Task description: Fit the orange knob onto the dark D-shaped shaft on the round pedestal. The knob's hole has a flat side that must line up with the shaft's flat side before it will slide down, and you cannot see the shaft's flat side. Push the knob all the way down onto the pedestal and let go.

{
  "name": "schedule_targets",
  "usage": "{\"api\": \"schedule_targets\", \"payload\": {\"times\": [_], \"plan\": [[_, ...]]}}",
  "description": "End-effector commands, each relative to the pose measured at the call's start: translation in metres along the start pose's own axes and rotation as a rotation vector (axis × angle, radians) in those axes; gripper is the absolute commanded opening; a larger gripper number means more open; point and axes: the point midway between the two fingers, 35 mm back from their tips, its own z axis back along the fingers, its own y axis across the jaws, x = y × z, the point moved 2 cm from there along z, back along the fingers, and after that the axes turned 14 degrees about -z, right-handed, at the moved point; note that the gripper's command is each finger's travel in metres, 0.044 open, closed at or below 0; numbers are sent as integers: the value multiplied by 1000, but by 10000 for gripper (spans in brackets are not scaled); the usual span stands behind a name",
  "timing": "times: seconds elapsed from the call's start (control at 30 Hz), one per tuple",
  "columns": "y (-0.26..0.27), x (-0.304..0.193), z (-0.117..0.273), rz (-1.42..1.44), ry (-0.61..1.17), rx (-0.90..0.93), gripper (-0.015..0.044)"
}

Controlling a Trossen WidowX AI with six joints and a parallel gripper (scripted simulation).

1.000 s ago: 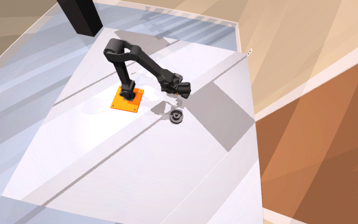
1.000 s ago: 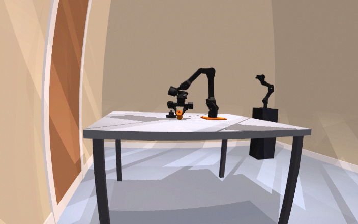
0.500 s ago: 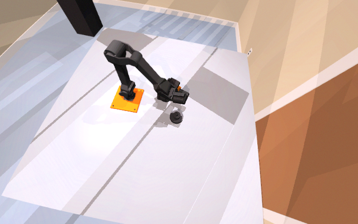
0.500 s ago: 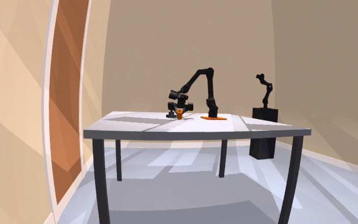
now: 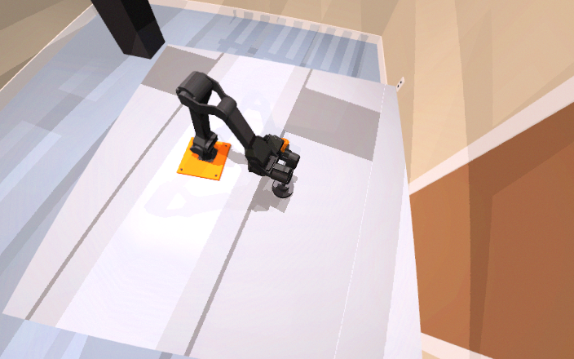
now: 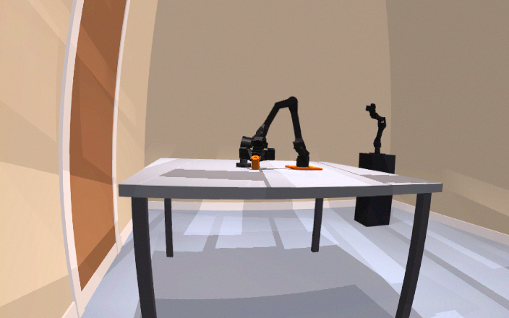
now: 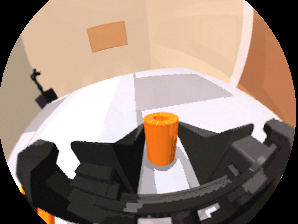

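Note:
The orange knob (image 5: 284, 144) (image 6: 255, 162) (image 7: 161, 142) stands upright between the fingers of my gripper (image 7: 160, 125), which is shut on it. Its open top end, with the hole, shows in the wrist view. The gripper reaches in almost level, and the knob's lower end is low over the table; I cannot tell whether it touches. The dark round pedestal (image 5: 282, 193) (image 6: 242, 165) is beside the knob, partly under the gripper body in the top view and left of the knob in the exterior view. The shaft is mostly hidden, and the pedestal does not show in the wrist view.
The arm stands on an orange base plate (image 5: 198, 171) (image 6: 314, 168) on the pale table (image 5: 298, 268) (image 6: 280, 190). A second dark arm (image 6: 379, 126) stands on a black block (image 6: 373, 213) beyond the table.

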Motion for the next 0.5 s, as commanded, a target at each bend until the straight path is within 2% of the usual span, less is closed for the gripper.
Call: {"api": "schedule_targets", "payload": {"times": [0.0,0.03,0.13,0.47], "plan": [[2,0,1,-2,21,-4,179],[2,0,2,-2,23,-4,179],[1,0,0,-4,5,1,258],[1,0,0,-4,5,1,260]]}}
